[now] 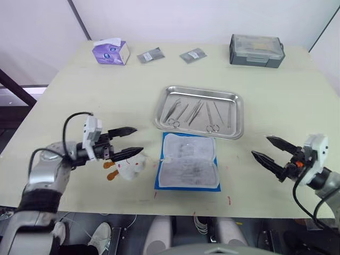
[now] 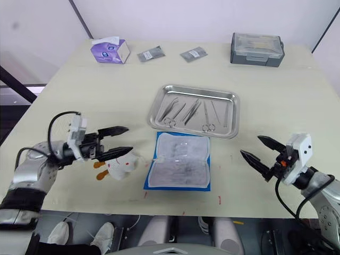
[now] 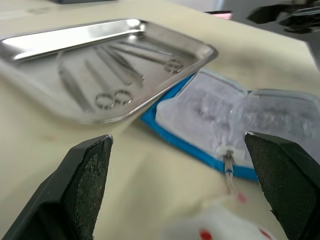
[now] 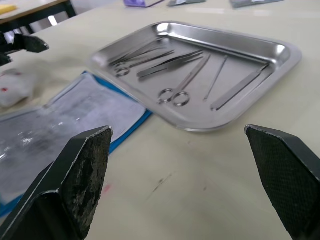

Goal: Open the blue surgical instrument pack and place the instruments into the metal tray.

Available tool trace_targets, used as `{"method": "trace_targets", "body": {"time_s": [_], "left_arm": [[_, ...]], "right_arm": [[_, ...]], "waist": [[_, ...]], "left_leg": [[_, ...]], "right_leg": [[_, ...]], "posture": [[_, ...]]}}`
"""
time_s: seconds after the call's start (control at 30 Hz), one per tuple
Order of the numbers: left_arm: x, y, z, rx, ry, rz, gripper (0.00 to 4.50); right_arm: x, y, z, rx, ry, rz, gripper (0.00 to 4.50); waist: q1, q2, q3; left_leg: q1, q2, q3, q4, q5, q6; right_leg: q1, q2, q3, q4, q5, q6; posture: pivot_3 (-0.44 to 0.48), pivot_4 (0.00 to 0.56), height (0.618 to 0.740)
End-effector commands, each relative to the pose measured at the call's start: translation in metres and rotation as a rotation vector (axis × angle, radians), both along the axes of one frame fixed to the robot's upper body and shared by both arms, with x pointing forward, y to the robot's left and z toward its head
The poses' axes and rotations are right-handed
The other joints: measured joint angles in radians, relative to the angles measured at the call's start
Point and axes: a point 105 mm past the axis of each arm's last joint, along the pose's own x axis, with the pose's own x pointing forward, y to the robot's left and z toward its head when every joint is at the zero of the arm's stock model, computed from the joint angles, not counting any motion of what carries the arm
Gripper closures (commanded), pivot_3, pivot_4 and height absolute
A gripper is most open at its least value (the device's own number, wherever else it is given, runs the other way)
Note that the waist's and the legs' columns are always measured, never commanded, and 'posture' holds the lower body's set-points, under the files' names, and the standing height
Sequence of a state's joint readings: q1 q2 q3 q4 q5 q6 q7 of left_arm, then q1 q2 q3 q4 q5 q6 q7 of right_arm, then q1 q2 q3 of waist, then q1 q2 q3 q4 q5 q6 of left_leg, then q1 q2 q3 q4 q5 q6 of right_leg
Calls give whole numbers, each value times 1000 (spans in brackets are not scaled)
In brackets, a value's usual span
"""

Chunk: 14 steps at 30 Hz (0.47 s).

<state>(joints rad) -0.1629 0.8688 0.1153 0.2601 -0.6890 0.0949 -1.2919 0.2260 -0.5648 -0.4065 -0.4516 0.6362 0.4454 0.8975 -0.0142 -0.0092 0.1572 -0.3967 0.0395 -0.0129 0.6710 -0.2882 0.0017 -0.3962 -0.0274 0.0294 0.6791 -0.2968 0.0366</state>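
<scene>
While both arms hung low at the near edge of the pale table [image 1: 79, 90], neither held anything: the left gripper [image 1: 125, 142], at the lower left of the head view, had its two black fingers spread wide, and the right gripper [image 1: 270, 150], at the lower right, was spread just as wide. Just beside the left fingertips lay a white plush toy with red spots [image 1: 130, 167] — apart from the jaws, as far as could be told.

Between the grippers, at lower centre, the flat bright-blue surgical instrument pack [image 1: 187, 161] lay unfolded, its pale clear-pocketed lining up and its pockets seemingly empty. Its far edge touched or nearly touched the shallow shiny stainless-steel tray [image 1: 199, 111] at centre frame, where several thin silver instruments [image 1: 194, 112] — ring-handled scissors or forceps and straight tweezers — rested side by side.

Along the top of the frame sat a purple-and-white box [image 1: 110, 51], two small grey foil packets [image 1: 151, 54] and a grey lidded plastic box [image 1: 256, 50].

By this layout the placing step looked finished; the next move probably called only for checking the pockets and drawing both arms clear.
</scene>
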Motion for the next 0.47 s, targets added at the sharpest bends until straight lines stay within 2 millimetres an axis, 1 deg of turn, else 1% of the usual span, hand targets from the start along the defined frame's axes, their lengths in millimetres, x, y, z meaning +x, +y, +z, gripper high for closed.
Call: {"method": "trace_targets", "body": {"time_s": [0.03, 0.1, 0.13, 0.17, 0.2, 0.23, 0.3, 0.43, 0.47], "left_arm": [[-6, 15, 11, 6, -37, 96, 0], [-14, 27, 4, 14, -22, 167, 0], [-21, 37, -2, 1, 4, 215, 0], [-34, 48, -13, 24, 39, 262, 0], [-43, 55, -19, 42, 63, 289, 0], [-50, 61, -21, 31, 81, 320, 0], [-54, 66, -21, 31, 96, 365, 0], [-63, 70, -20, 77, 75, 377, 0], [-65, 70, -20, 89, 64, 372, 0]], "right_arm": [[-9, -8, 6, -24, -36, 21, 45], [-13, -14, 3, -13, -17, 14, 45], [-18, -17, -1, -12, -1, 12, 45], [-24, -24, -6, -17, 20, -3, 45], [-28, -29, -9, -22, 33, -13, 45], [-33, -34, -13, -29, 46, -30, 45], [-37, -42, -15, -34, 47, -51, 45], [-46, -49, -21, -59, 64, -57, 45], [-47, -50, -22, -65, 65, -59, 45]], "waist": [[0, 0, 0], [2, 0, 0], [2, 0, 0], [1, 0, 0], [0, 0, 0], [1, -1, 0], [2, -1, 0], [6, -2, 0], [6, -2, 0]], "left_leg": [[0, 0, 0, 0, 0, 0], [0, 0, 0, 0, 0, 0], [1, 0, 0, 0, 0, 0], [1, 0, 0, 0, 0, 0], [2, 0, 1, 0, 0, 0], [2, 0, 2, -1, 0, 0], [2, 0, 2, -1, 0, 0], [2, 0, 2, 0, 0, 0], [5, 0, 2, 0, 0, 0]], "right_leg": [[0, 0, 0, 0, 0, 0], [0, 0, 0, 0, 0, 0], [0, -1, 0, 1, 0, 0], [1, -1, 0, 1, 0, 0], [1, -2, 0, 1, 0, 0], [1, -2, 1, 0, 0, 0], [1, -2, 1, -1, 0, 0], [2, -3, 0, 0, 0, 0], [4, -3, 1, 0, 0, 0]], "posture": [[0, 150, 740], [0, 150, 740], [0, 150, 740], [0, 150, 740], [0, 150, 740], [0, 150, 740], [0, 150, 740], [0, 150, 740], [0, 150, 740]]}}
